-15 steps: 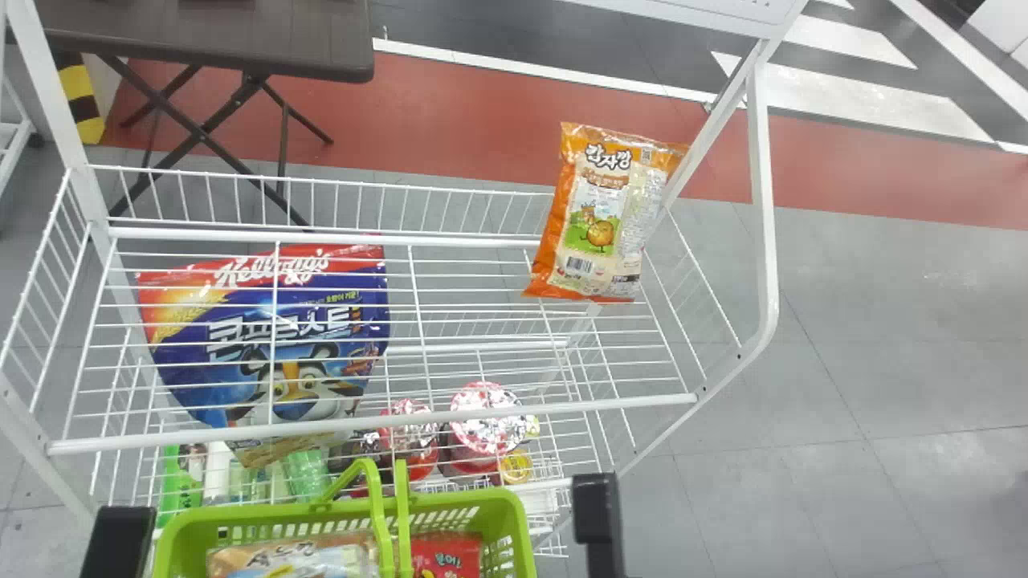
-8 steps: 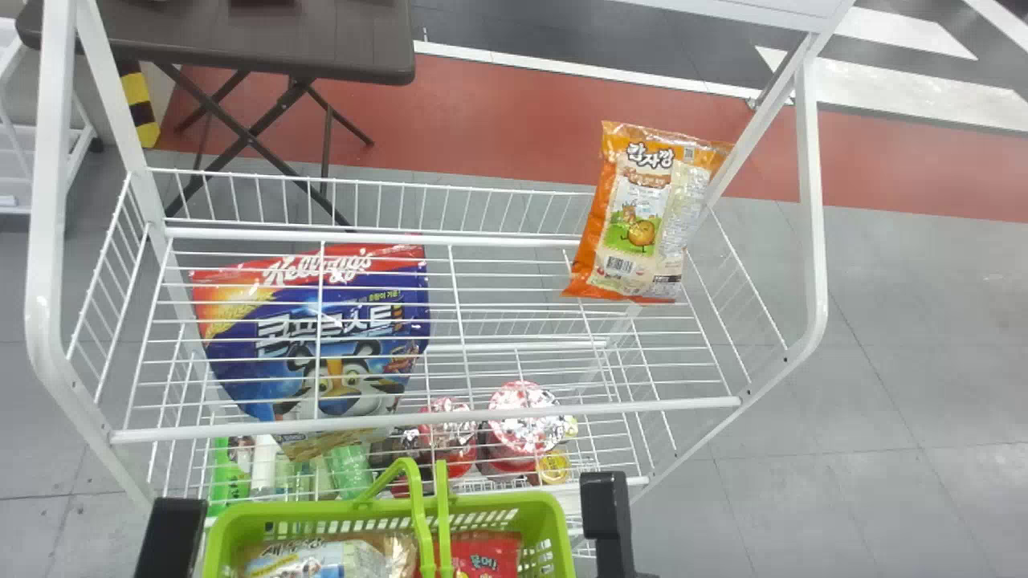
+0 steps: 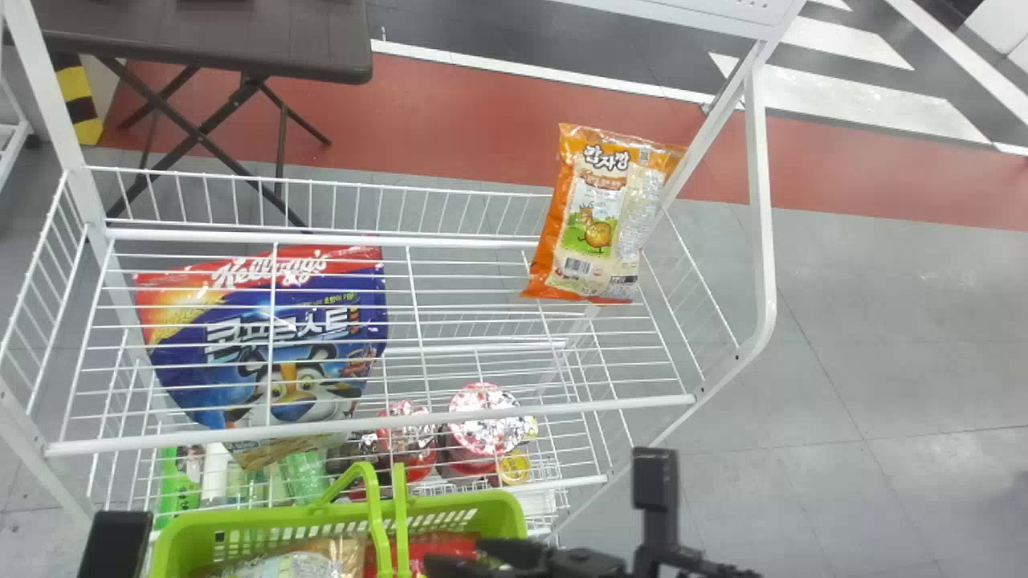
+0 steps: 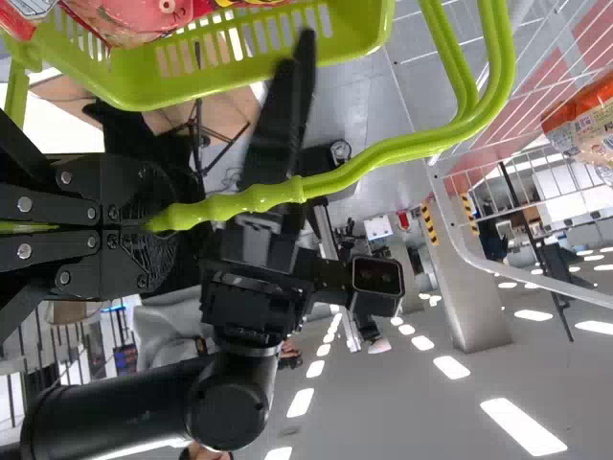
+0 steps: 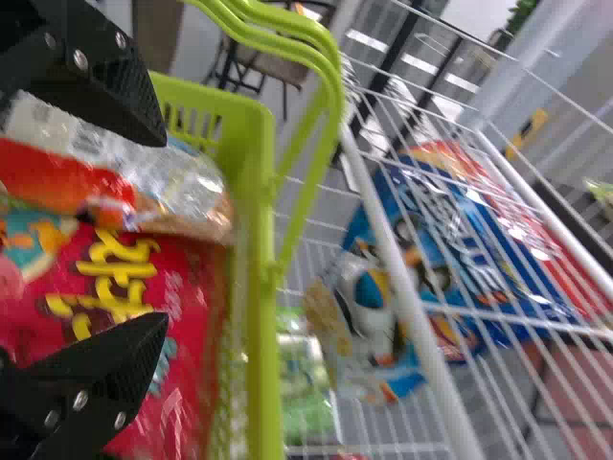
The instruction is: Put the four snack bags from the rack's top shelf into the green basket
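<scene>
In the head view my left gripper (image 3: pixel 116 546) is at the basket's left, and my right gripper (image 3: pixel 456 555) is over the right part of the green basket (image 3: pixel 337 516). The left wrist view has my left gripper (image 4: pixel 158 226) shut on the basket's handle (image 4: pixel 335 180). In the right wrist view my right gripper (image 5: pixel 160 230) stands open above a red snack bag (image 5: pixel 105 287); contact cannot be told. An orange-and-clear bag (image 5: pixel 144 182) lies beside it in the basket. An orange snack bag (image 3: pixel 594 233) leans at the back right of the rack's top shelf (image 3: pixel 482 238).
Below the shelf wires are a blue cereal bag (image 3: pixel 273 345), red-lidded tubs (image 3: pixel 483 413) and green-capped goods (image 3: pixel 181 482). The rack's white front rail (image 3: pixel 361 424) runs behind the basket; a slanted post (image 3: pixel 759 201) rises at the right. A dark table (image 3: pixel 209 40) stands beyond.
My right arm has shifted to the right, and its gripper has come into sight over the basket's right side. The left gripper keeps its place by the basket; the orange bag has not moved.
</scene>
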Robot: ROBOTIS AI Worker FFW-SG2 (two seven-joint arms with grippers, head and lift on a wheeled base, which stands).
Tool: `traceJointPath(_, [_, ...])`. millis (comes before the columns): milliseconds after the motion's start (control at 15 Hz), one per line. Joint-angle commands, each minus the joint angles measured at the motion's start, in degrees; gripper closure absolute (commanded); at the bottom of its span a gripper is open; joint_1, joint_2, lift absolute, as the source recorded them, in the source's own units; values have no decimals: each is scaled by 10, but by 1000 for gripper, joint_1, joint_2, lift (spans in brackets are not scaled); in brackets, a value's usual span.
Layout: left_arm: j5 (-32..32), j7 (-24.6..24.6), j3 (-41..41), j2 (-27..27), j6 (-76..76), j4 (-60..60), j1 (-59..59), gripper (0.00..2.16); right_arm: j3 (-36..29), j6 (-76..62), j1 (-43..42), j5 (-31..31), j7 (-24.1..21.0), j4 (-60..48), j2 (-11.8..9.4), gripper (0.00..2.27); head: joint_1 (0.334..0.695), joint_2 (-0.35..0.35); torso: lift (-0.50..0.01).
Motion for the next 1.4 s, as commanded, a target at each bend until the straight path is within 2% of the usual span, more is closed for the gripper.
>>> traceJointPath(0, [0,0,-1,-1,0,2,-1,2145,-42,-97,4,0,-5,-7,4,53,695,-350,0])
traceJointPath(67, [0,0,-1,-1,0,3,-1,2145,-51,-157,4,4,-14,-7,5,56,695,-350,0])
traceJointPath(200, [-1,1,-4,-1,0,4,-1,2145,-47,-312,-9,52,-77,-5,5,60,695,-350,0])
traceJointPath(333, [-4,1,-6,-1,0,4,1,2145,-38,-364,-64,106,-115,24,6,60,695,-350,0])
traceJointPath(600, [-10,2,-11,1,0,3,2,2145,-36,-375,-205,177,-136,135,9,63,695,-350,0])
traceJointPath(800, [-11,3,-11,2,0,3,0,2145,-32,-375,-277,213,-161,202,9,63,695,-350,0])
traceJointPath(1200, [-11,2,-9,5,5,7,-8,2145,-31,-357,-380,250,-165,307,8,76,695,-350,0])
traceJointPath(1333, [-11,2,-6,5,5,9,-10,2145,-26,-352,-387,258,-154,313,5,650,695,-350,0])
